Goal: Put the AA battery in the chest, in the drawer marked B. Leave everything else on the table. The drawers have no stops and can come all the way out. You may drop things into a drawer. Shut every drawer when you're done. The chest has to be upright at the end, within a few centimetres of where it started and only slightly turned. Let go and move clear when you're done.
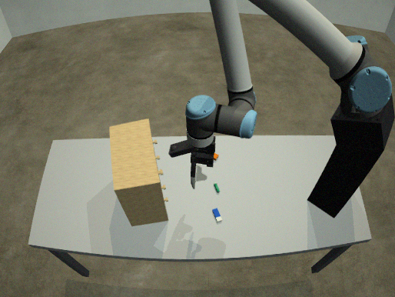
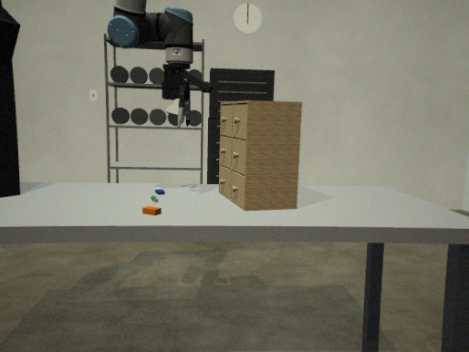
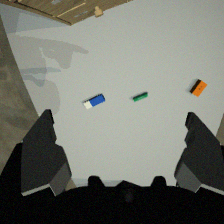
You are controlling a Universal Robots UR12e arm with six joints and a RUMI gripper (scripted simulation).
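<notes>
The AA battery, a small green cylinder (image 1: 217, 188) (image 2: 154, 199) (image 3: 140, 96), lies on its side on the table. The wooden chest (image 1: 134, 154) (image 2: 274, 155) (image 3: 37, 9) stands upright. Its knobbed front faces the side where the battery lies. In the exterior view its drawers look shut, in two columns of three. No drawer letters are readable, so I cannot tell which is B. My gripper (image 2: 183, 124) (image 3: 119, 111) is open and empty, high above the table between the chest front and the battery. In the top view one finger is hidden behind the gripper body.
A blue and white block (image 1: 217, 215) (image 2: 160, 191) (image 3: 94, 101) lies on one side of the battery. An orange block (image 1: 216, 156) (image 2: 151, 211) (image 3: 198, 88) lies on the other side. All rest on the white table (image 1: 284, 185) (image 2: 365, 205). The chest's knobs stick out toward the gripper.
</notes>
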